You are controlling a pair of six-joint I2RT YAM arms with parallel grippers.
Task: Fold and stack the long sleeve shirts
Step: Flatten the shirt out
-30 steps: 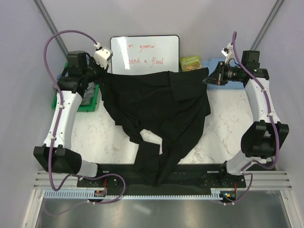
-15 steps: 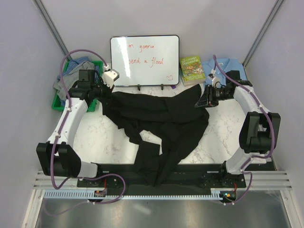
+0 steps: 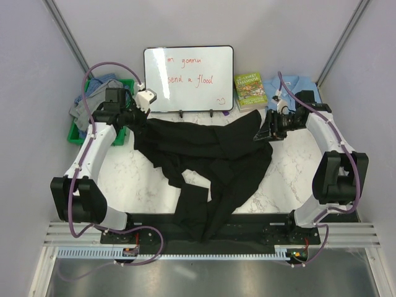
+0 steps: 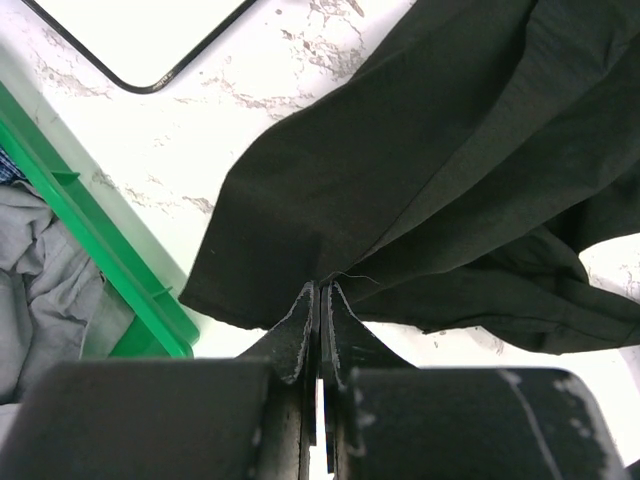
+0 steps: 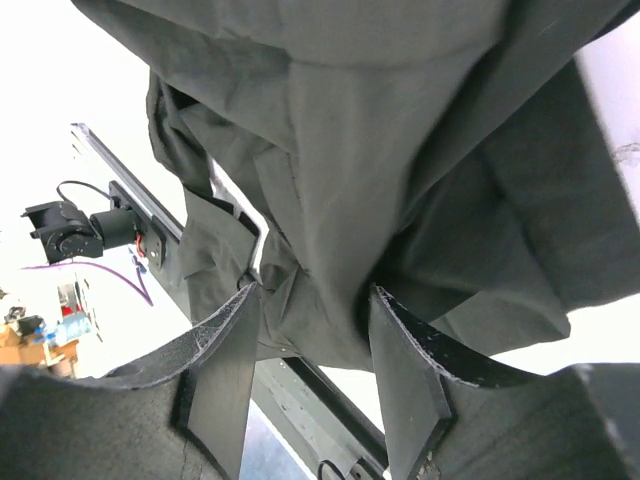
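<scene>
At the left, grey and blue shirts are lying bunched in a green bin. Just beside it the left gripper is clenching a far edge of the black shirt between closed fingers. The black shirt is lying crumpled across the middle of the marble table, in front of the whiteboard, with one part trailing over the near edge. Further right, the right gripper is holding its fingers apart with the shirt's far right corner unpinched between them, while a light blue shirt is resting in the far right corner beside a book.
</scene>
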